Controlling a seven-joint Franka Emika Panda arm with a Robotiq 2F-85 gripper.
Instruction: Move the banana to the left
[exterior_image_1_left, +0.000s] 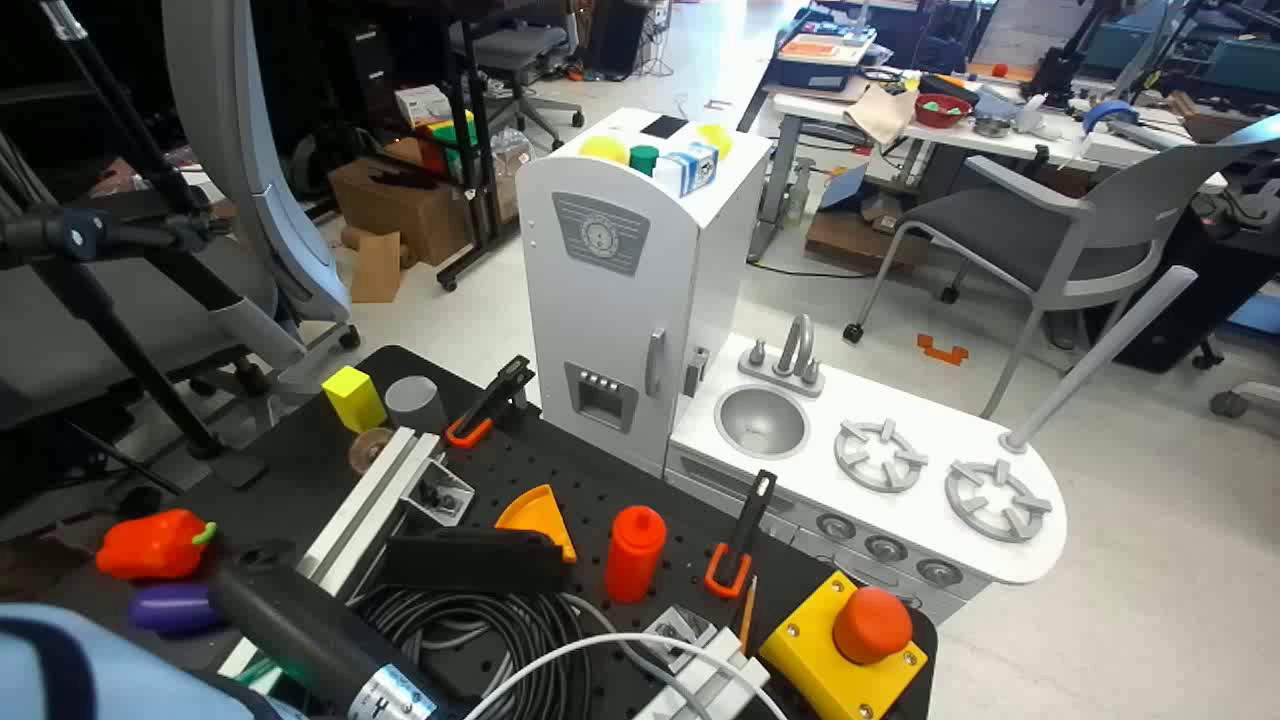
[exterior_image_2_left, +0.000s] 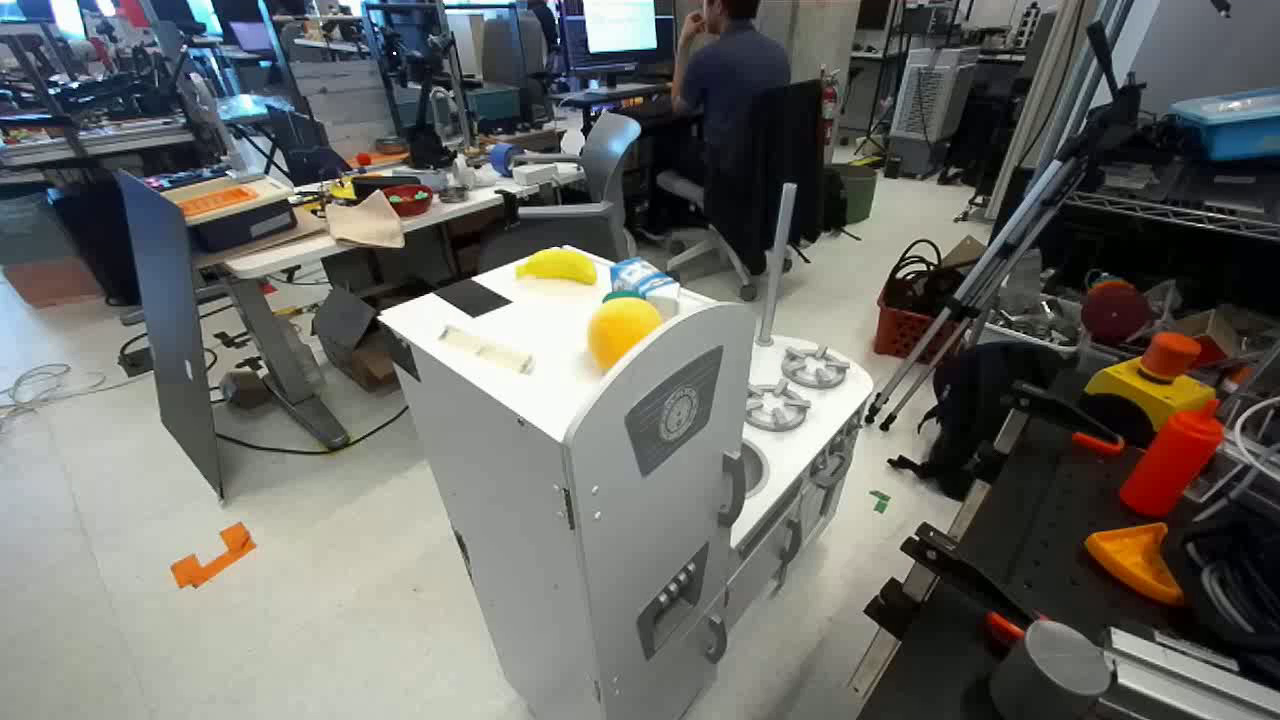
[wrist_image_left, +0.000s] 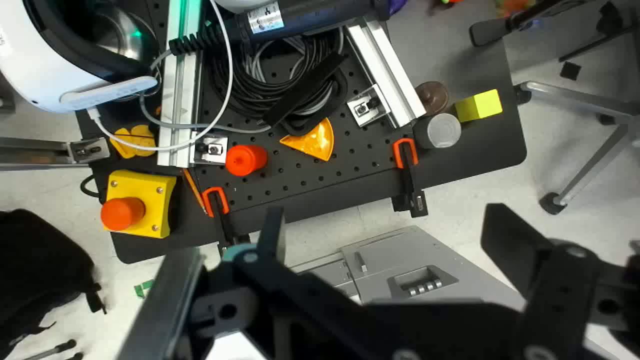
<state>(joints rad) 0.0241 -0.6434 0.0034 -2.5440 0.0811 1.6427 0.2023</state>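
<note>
Gripper (wrist_image_left: 387, 220): fingers spread wide, nothing held.
Banana (exterior_image_2_left: 558, 266): on top of the white toy fridge (exterior_image_2_left: 610, 540), well apart from the gripper; the fridge's front shows past the gap between the fingers.
Banana's feel: likely light and stiff, hard to break, but smooth, so it may slip or rock.
Banana's middle: the best place to pinch, I think, one finger on each long side.
Blue and white box (exterior_image_2_left: 648, 282): just beside the banana, so a finger could bump it.

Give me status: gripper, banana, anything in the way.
Gripper open, holding nothing. Banana lying atop white toy fridge. Blue-and-white carton close by, may crowd the grasp.
</note>
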